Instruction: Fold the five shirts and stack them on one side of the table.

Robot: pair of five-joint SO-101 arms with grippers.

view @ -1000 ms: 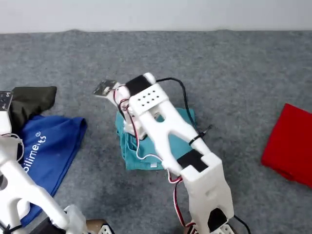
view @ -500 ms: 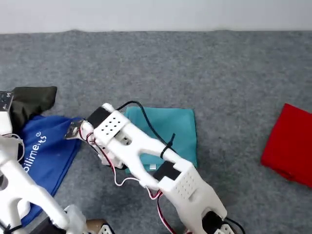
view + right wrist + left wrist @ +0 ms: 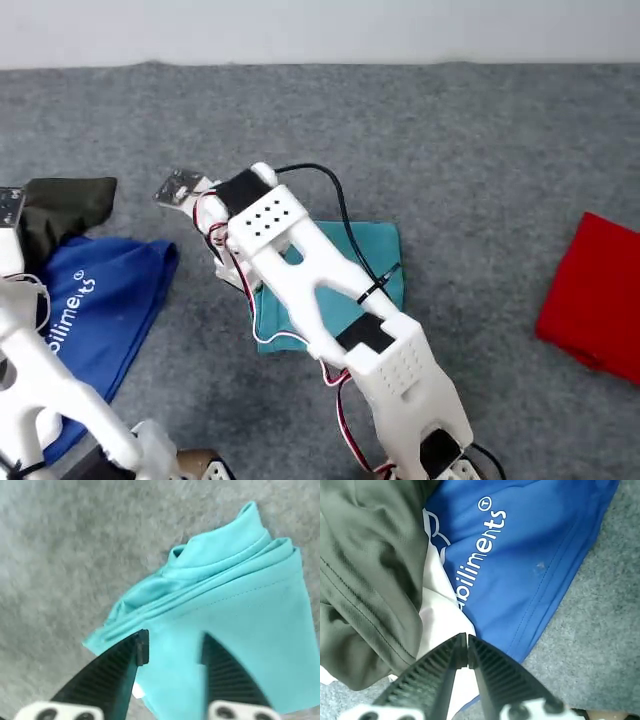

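A folded teal shirt (image 3: pixel 375 262) (image 3: pixel 240 630) lies mid-table, partly under my right arm. My right gripper (image 3: pixel 172 647) hangs open above the teal shirt's bunched corner, nothing between its fingers; in the high view its tip (image 3: pixel 183 188) sits at the shirt's left edge. At the left edge a blue printed shirt (image 3: pixel 105 295) (image 3: pixel 530 565) is spread out, with a dark olive shirt (image 3: pixel 62 205) (image 3: pixel 365 570) beside it and a white shirt (image 3: pixel 437 615) under the olive one. My left gripper (image 3: pixel 468 645) is shut just above the blue and white cloth. A red shirt (image 3: pixel 595 295) lies at the right edge.
Grey carpet (image 3: pixel 450 140) covers the table, with bare room across the far side and between the teal and red shirts. My left arm (image 3: pixel 35 385) stands at the near left corner. A pale wall runs along the far edge.
My right arm swung left and nearer, toward the blue shirt, then back out to the left edge of the teal shirt. The left arm and the other shirts stayed put.
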